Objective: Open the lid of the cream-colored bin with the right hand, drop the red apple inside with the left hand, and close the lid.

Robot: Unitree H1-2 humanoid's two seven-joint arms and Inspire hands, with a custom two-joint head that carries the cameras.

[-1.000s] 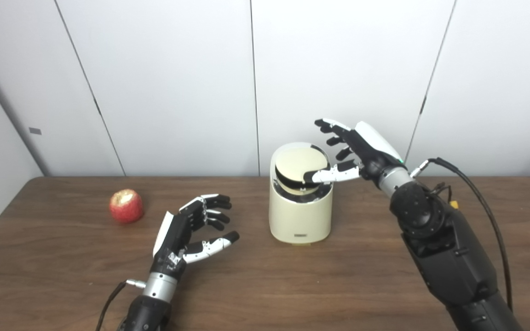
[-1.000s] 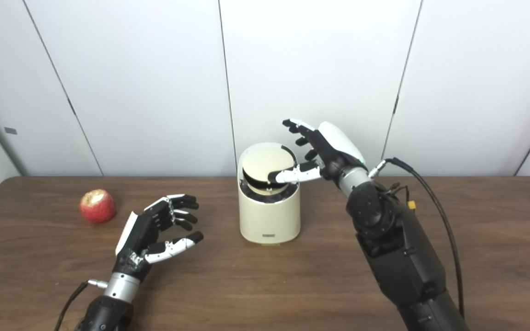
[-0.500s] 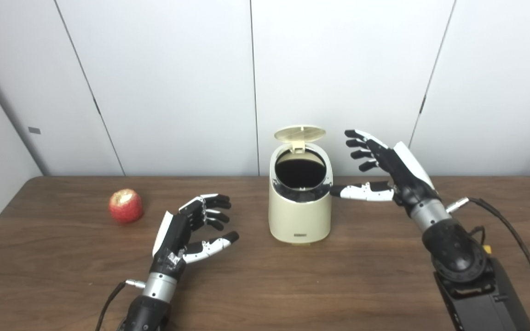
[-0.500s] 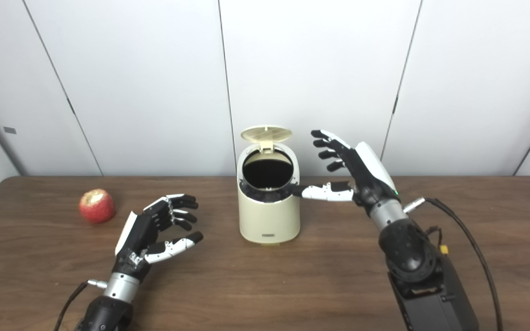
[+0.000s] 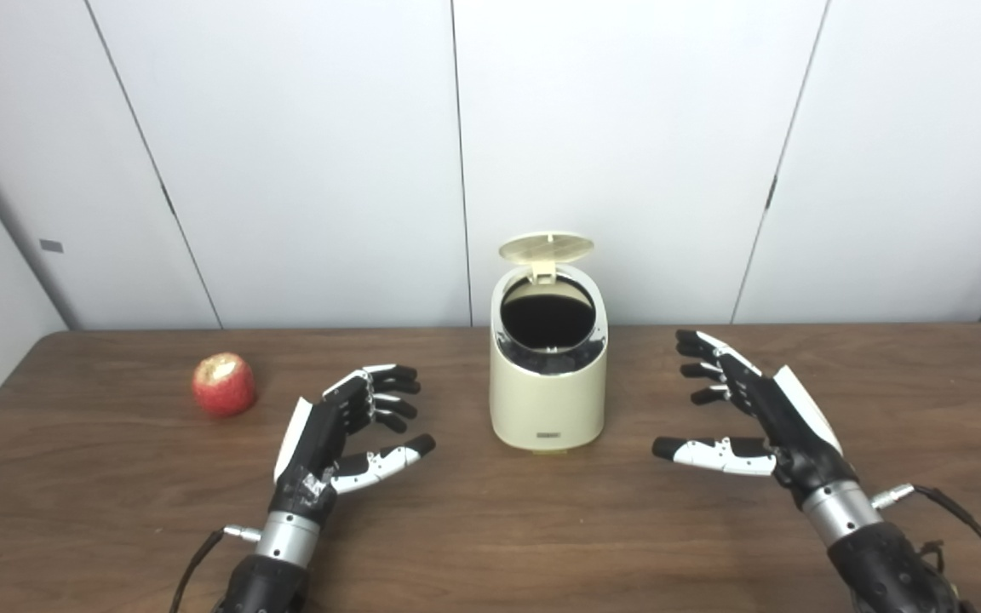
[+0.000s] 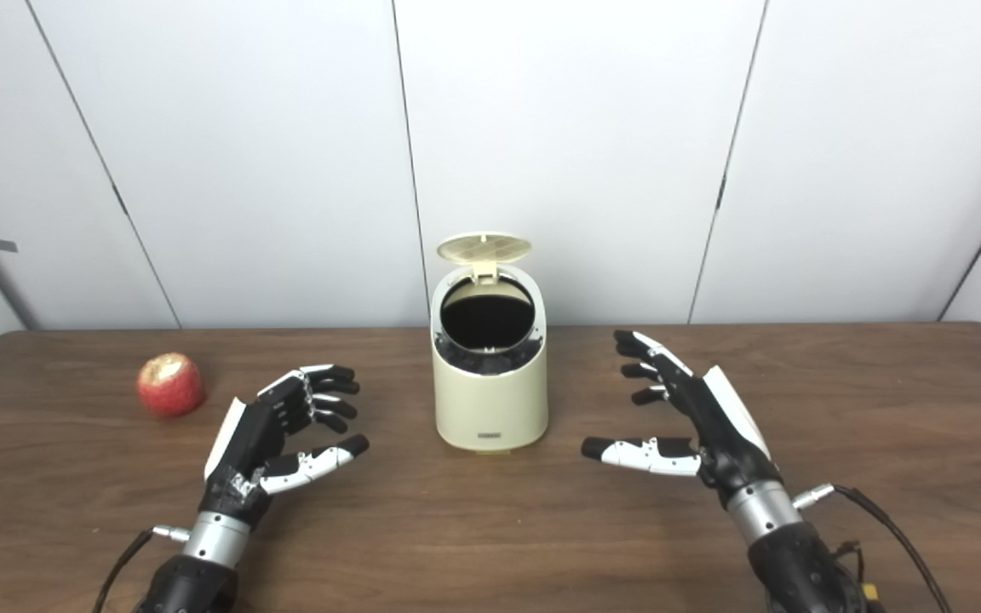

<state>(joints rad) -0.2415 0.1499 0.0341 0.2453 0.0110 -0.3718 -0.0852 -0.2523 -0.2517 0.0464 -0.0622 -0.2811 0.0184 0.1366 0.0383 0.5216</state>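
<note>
The cream-colored bin [image 5: 547, 400] stands upright in the middle of the table. Its round lid [image 5: 546, 247] is flipped up at the back, and the dark inside shows. A red apple [image 5: 223, 385] with a bitten top lies on the table to the far left, apart from both hands. My left hand [image 5: 341, 430] is open, low over the table between the apple and the bin. On the bin's right my right hand [image 5: 750, 417] hovers open, palm turned toward the bin, touching nothing.
The brown wooden table [image 5: 490, 528] runs the full width of the view. White wall panels [image 5: 627, 128] rise right behind the bin. A black cable [image 5: 980, 532] trails from my right wrist.
The lid has sprung from nearly shut to fully up. My right hand left the bin's top and came down and back to the table on the bin's right. The camera shifted slightly.
</note>
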